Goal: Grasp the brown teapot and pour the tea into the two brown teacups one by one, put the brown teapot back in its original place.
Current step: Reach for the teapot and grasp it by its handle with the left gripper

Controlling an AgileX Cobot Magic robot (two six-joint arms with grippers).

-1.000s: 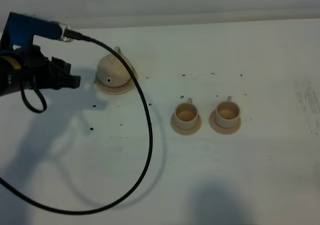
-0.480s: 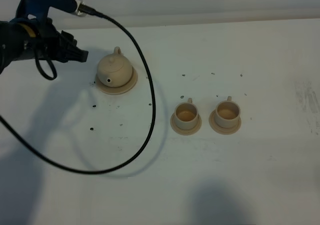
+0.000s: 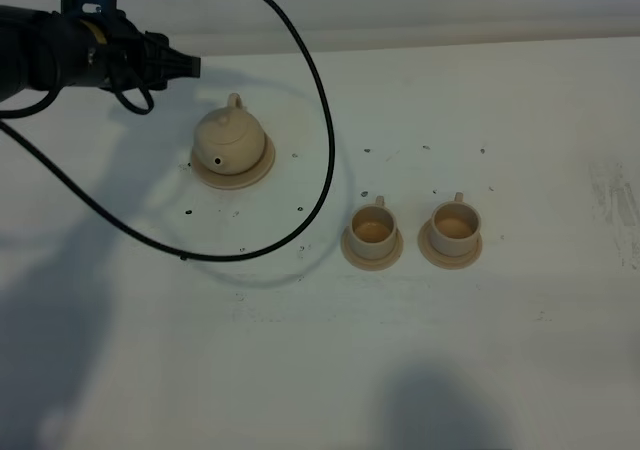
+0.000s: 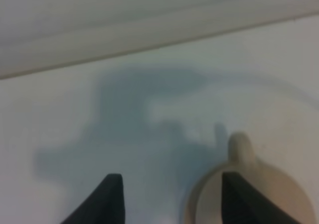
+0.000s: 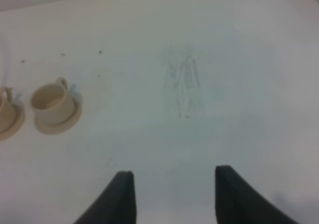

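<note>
1 teapot (image 3: 229, 137), 2 cups (image 3: 372, 232) (image 3: 455, 222), 3 saucers (image 3: 258, 173) (image 3: 372, 265) (image 3: 450, 261). left gripper (image 3: 192, 67) has moved rearward, jaws open, empty; right gripper (image 5: 172, 176) jaws likewise open.

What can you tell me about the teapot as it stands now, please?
The teapot is round, squat and pale beige, ceramic by its look, with a knobbed lid on, a short spout toward the camera and a loop handle at the back. It stands upright on its round saucer; nothing else touches it.
</note>
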